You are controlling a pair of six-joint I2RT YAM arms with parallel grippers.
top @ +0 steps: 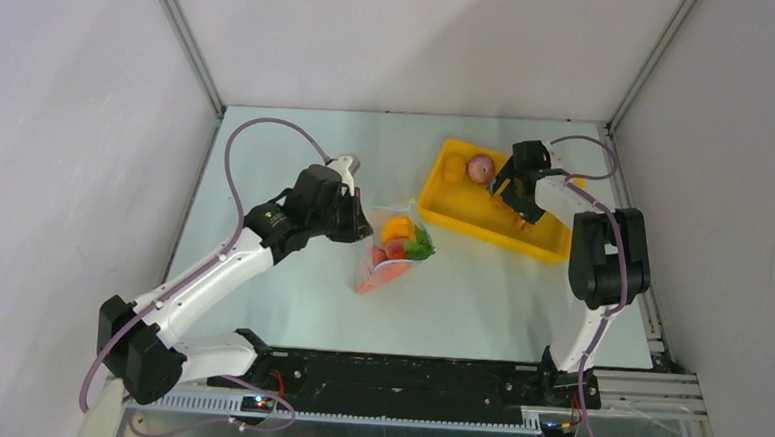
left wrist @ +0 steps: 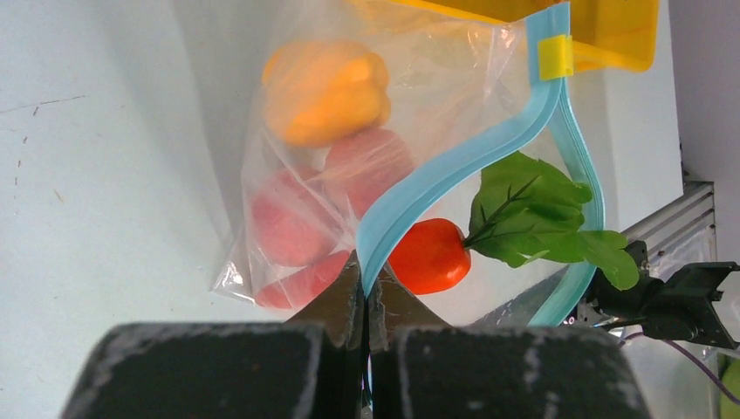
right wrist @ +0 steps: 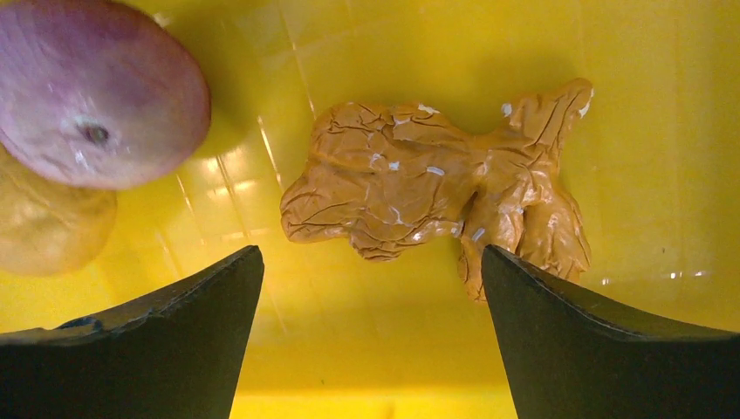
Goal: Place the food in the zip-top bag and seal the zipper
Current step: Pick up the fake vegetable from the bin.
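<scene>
Zip-top bag (top: 394, 249): lies on the table (top: 297, 154) directly ahead of the left gripper (left wrist: 365, 288), mouth open. The zipper (left wrist: 454, 166) runs as a teal strip from the fingertips up and away to the right, ending at a small yellow slider (left wrist: 555, 57). A second teal strip bows out further right, so the two sides of the mouth stand apart.

Left gripper: fingers pressed together on the near end of the zipper, with the strip pinched between them.

Food in the bag, as seen from the left gripper:
- Carrot (left wrist: 428, 255) just beyond the fingertips and slightly right, lying in the open mouth between the two strips. Its green leaf (left wrist: 532, 209) spreads to the right across the opening.
- Three peaches (left wrist: 288, 227) ahead and left of the fingers, behind the clear plastic.
- A yellow-orange fruit (left wrist: 325, 92) beyond the peaches, at the far end of the bag.

Right gripper (right wrist: 371, 262): fingers spread wide, holding nothing, poised over the floor of the yellow tray (right wrist: 366, 349).

Food in the tray, as seen from the right gripper:
- A crinkled amber piece (right wrist: 419, 188) just ahead of the gap between the fingers. Contact cannot be determined.
- An onion (right wrist: 96, 92) ahead and well left of the left finger.
- A round amber fruit (right wrist: 48, 227) touching the onion on its near side.
</scene>
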